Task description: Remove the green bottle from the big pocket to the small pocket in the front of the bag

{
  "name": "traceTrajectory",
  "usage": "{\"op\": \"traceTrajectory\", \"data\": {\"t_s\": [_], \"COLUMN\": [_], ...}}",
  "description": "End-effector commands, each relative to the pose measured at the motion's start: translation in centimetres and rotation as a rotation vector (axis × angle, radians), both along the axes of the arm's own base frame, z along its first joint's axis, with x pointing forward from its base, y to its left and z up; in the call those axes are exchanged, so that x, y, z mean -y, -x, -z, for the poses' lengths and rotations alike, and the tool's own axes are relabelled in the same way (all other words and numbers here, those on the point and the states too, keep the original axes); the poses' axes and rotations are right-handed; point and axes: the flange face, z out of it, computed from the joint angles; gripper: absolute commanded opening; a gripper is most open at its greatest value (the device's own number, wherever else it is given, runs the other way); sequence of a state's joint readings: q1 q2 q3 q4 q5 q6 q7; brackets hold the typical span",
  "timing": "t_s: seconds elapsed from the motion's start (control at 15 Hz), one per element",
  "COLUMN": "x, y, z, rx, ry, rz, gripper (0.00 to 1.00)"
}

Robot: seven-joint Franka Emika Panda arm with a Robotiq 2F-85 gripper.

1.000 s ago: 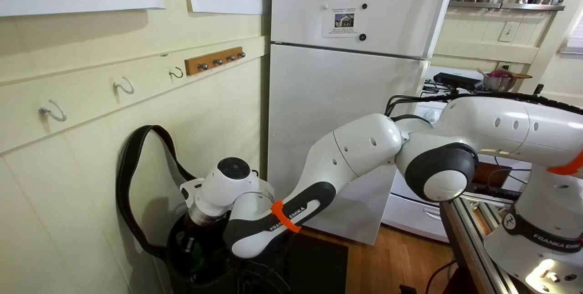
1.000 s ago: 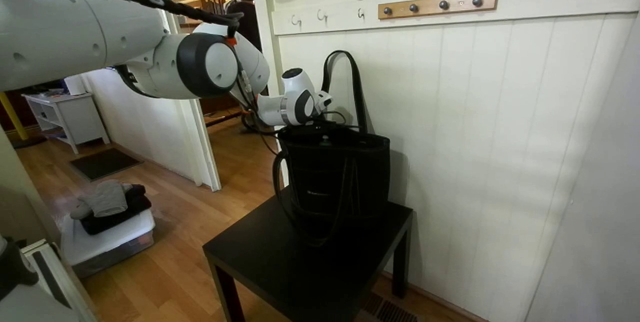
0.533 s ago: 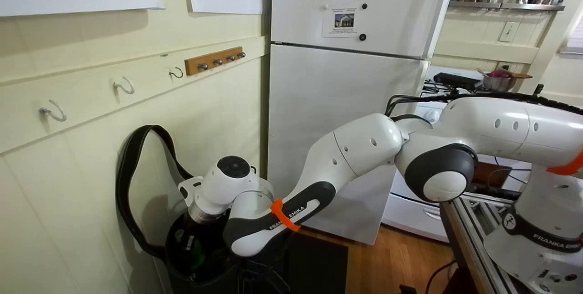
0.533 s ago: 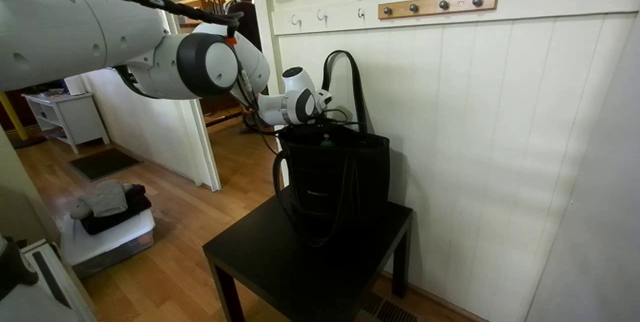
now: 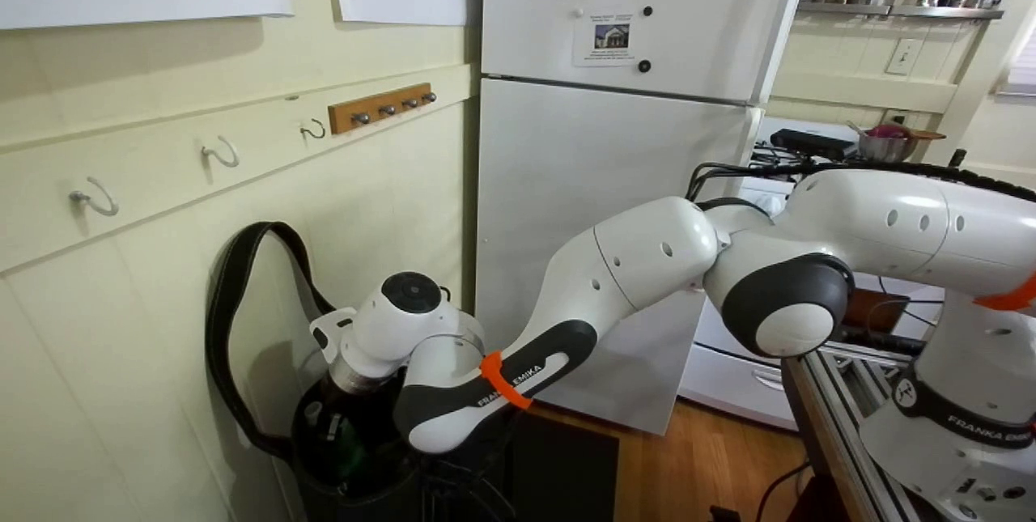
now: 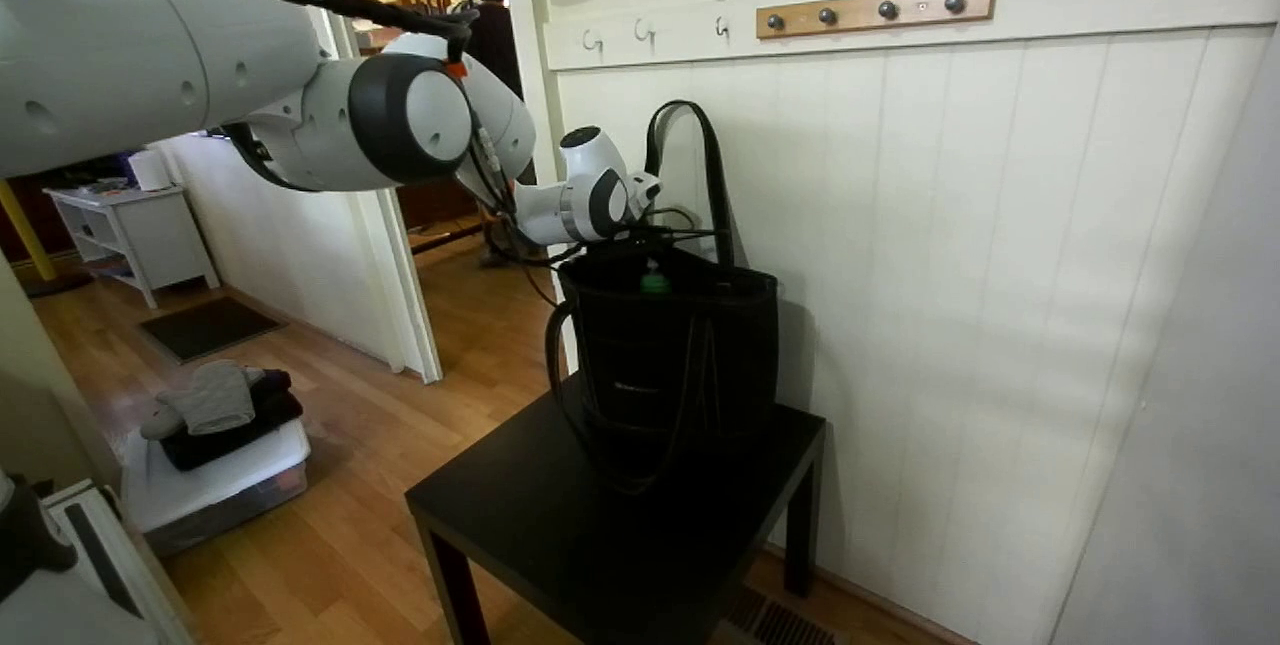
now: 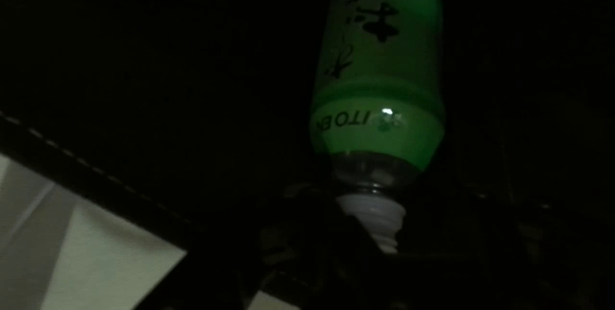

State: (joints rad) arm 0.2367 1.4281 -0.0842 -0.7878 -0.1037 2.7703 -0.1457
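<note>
The green bottle (image 6: 655, 281) has its top showing just above the rim of the black bag (image 6: 680, 355). Its green side also shows inside the bag in an exterior view (image 5: 350, 449). In the wrist view the bottle (image 7: 377, 74) has green label bands and a pale cap, which lies between the dark fingers of my gripper (image 7: 384, 214). The gripper looks shut on the neck and cap, and the bottle rises with it. The fingers are very dark there and hidden by the bag outside. The small front pocket is too dark to make out.
The bag stands on a black table (image 6: 600, 535) against the wall. Its strap (image 6: 712, 165) stands up behind the hand, and a handle (image 6: 560, 355) hangs at its front. A fridge (image 5: 599, 182) stands beyond the arm. Wall hooks (image 6: 643, 29) are above.
The hand has risen a little and shifted slightly toward the wall. More of the green bottle shows above the bag's rim, and it has moved up with the hand.
</note>
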Motion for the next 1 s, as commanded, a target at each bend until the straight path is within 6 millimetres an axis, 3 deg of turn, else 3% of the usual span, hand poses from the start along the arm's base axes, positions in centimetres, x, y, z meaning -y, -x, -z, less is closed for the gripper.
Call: {"op": "traceTrajectory", "data": {"t_s": [0.0, 0.47, 0.93], "x": [-0.6, -1.4, -1.5], "y": [0.6, 3.2, 7.6], "z": [-1.3, -4.7, -7.8], "rx": [0.021, 0.145, 0.254], "ry": [0.048, 0.090, 0.072], "rz": [-0.009, 0.018, 0.121], "gripper": [0.24, 0.24, 0.24]}}
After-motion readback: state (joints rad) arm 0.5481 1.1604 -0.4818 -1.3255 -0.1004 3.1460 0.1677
